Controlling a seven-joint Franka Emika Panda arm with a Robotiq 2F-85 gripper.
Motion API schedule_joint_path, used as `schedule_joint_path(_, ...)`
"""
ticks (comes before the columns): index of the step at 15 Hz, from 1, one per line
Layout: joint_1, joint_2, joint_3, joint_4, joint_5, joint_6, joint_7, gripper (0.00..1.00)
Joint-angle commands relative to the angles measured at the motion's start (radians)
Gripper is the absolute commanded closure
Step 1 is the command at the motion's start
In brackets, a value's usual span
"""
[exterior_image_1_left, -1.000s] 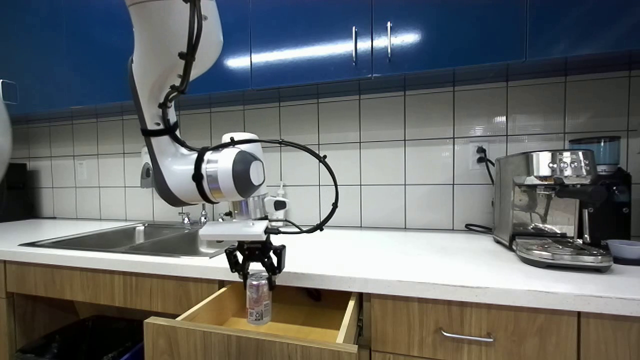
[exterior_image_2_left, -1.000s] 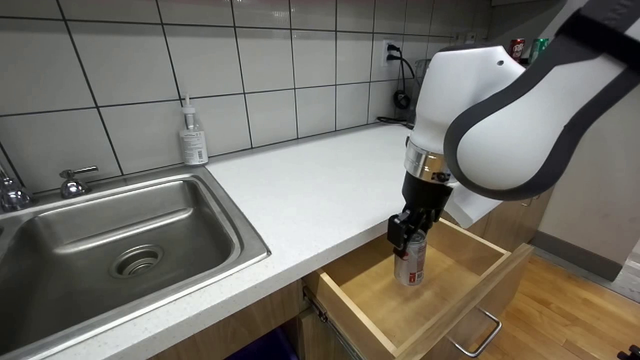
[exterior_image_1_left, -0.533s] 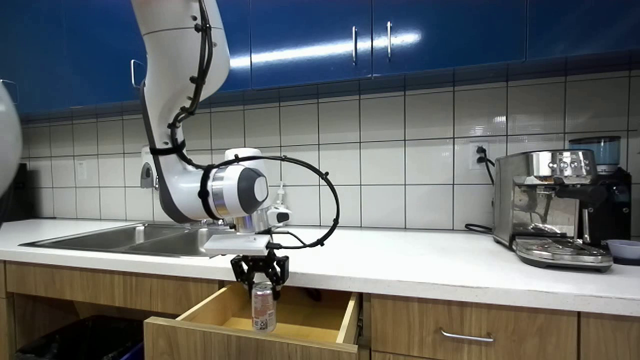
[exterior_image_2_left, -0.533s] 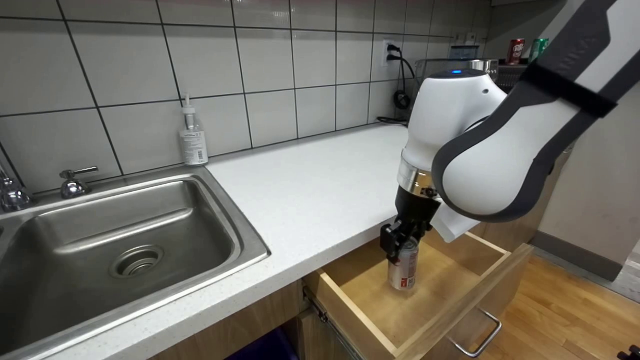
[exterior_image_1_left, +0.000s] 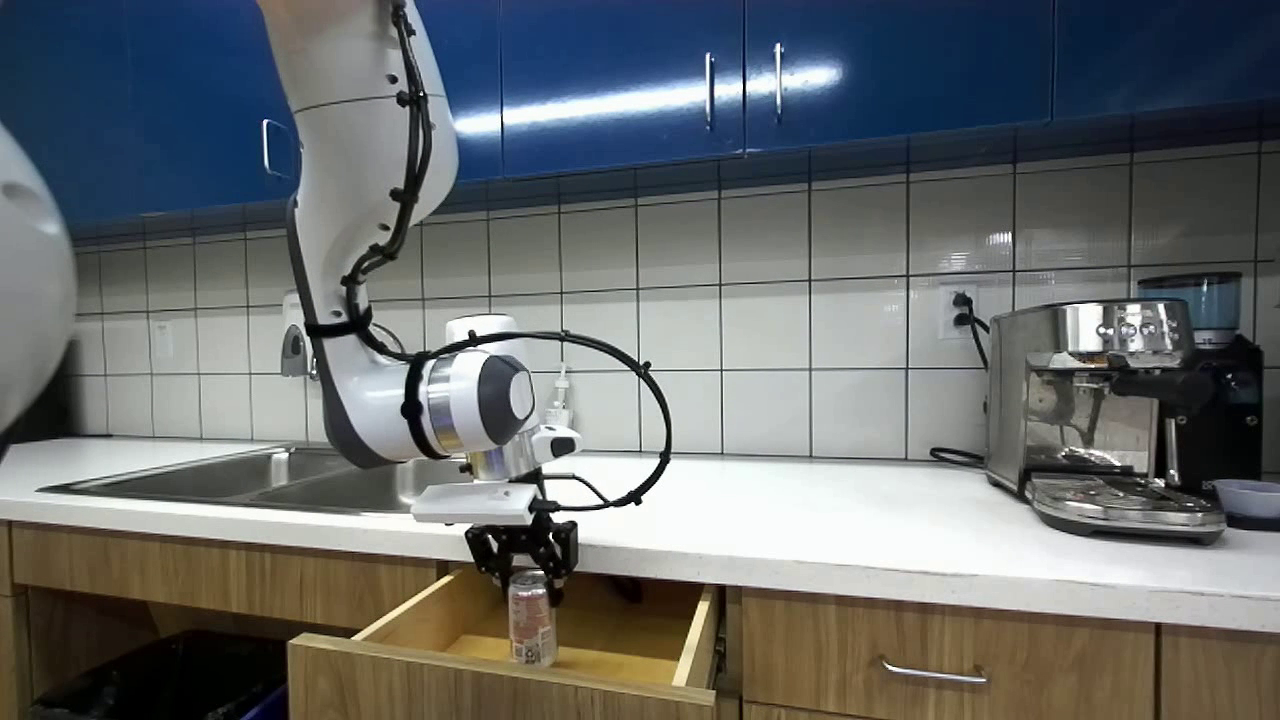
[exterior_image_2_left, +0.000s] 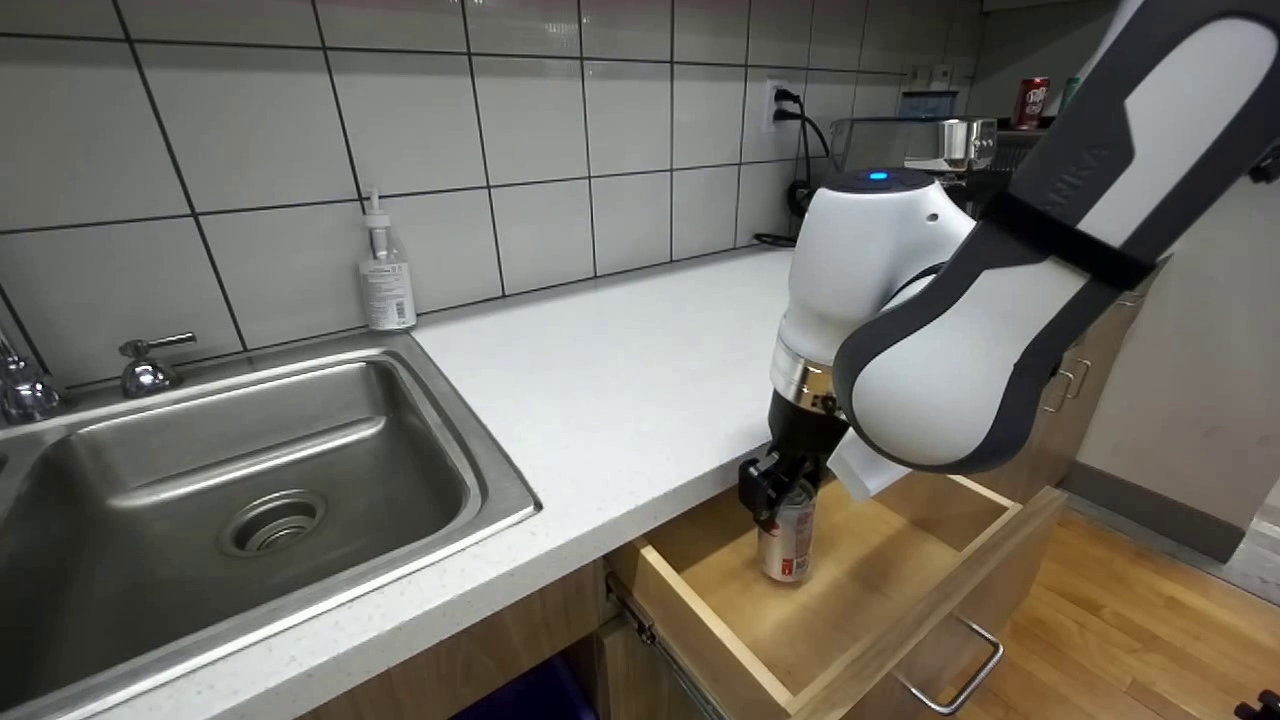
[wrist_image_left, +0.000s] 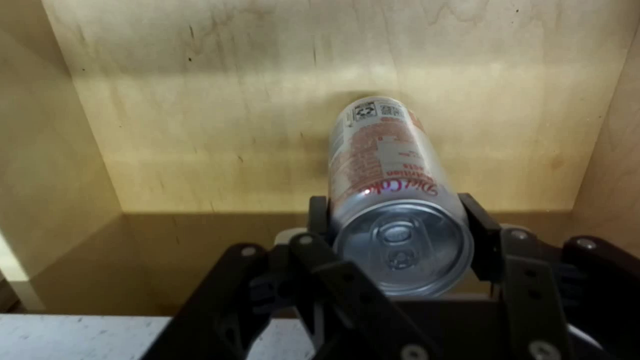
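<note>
My gripper (exterior_image_1_left: 530, 597) is shut on a silver and red Diet Coke can (exterior_image_1_left: 532, 625), with a black finger against each side near its top. The can is upright inside an open wooden drawer (exterior_image_1_left: 610, 640). In an exterior view the gripper (exterior_image_2_left: 785, 500) and can (exterior_image_2_left: 788, 550) are toward the counter side of the drawer (exterior_image_2_left: 850, 620). In the wrist view the can (wrist_image_left: 385, 155) shows its lid between the fingertips (wrist_image_left: 397, 220), and its base is close to the drawer floor (wrist_image_left: 225, 125). I cannot tell whether the base touches the floor.
The white counter (exterior_image_1_left: 800, 520) overhangs the drawer's back, close behind the gripper. A steel sink (exterior_image_2_left: 480, 480) lies beside it, with a soap bottle (exterior_image_2_left: 387, 290) behind. An espresso machine (exterior_image_1_left: 1090, 400) stands on the counter. A bin (exterior_image_1_left: 170, 670) is below. Blue cabinets (exterior_image_1_left: 620, 80) hang above.
The gripper and the can have moved down into the drawer, and toward the counter and sink side in an exterior view. The can stayed between the fingers.
</note>
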Motion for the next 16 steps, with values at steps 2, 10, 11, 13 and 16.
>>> schedule_joint_path(2,0.032,0.030,-0.032,0.032,-0.010,0.020,0.034,0.62)
schedule_joint_path(10,0.031,0.043,-0.032,0.044,-0.002,0.014,0.029,0.25)
schedule_joint_path(11,0.031,0.043,-0.032,0.045,-0.002,0.013,0.029,0.09)
schedule_joint_path(13,0.030,0.039,-0.031,0.045,-0.003,0.011,0.026,0.01)
schedule_joint_path(16,0.031,0.021,-0.031,0.041,-0.006,-0.002,0.020,0.00)
